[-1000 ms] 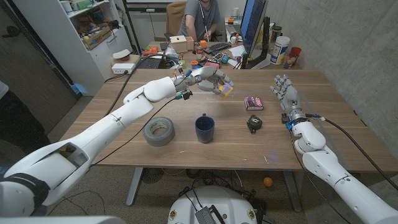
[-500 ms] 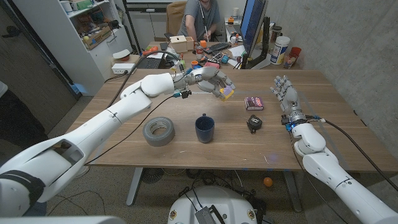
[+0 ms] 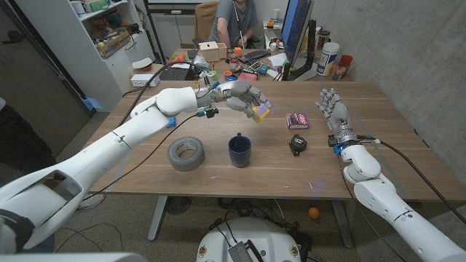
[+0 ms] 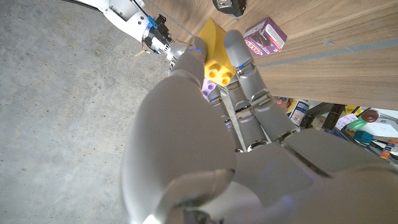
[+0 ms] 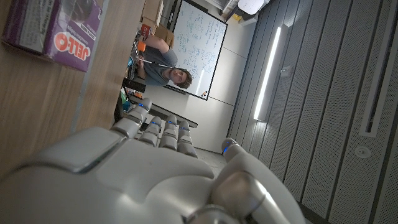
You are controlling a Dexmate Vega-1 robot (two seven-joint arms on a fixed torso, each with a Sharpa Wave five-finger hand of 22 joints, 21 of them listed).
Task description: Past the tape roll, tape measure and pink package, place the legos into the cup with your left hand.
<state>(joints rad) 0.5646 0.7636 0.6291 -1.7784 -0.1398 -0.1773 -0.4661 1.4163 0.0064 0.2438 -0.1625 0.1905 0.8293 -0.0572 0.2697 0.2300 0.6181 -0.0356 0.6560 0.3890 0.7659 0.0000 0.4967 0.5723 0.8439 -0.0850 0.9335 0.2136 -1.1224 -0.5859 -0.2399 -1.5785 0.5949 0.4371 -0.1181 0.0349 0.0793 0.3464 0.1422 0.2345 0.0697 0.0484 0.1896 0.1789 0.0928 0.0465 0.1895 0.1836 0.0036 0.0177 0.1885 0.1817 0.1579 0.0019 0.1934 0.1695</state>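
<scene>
Left hand [image 3: 240,95] gripping legos [image 3: 261,110] in fingertips, hovering beyond cup [image 3: 239,150], not yet over rim. Right hand [image 3: 331,110] standing aside, fingers apart, empty, near pink package [image 3: 297,120].

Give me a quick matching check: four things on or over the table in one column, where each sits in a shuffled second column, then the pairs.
Things:
1. legos
2. cup
3. tape roll
4. pink package

Places:
A. lying on the table on the robot's left of the cup
B. on the table near the right hand, beyond the tape measure
C. pinched in the fingers of the left hand, above the table
D. standing between the tape roll and the tape measure

Pairs: 1-C, 2-D, 3-A, 4-B
</scene>
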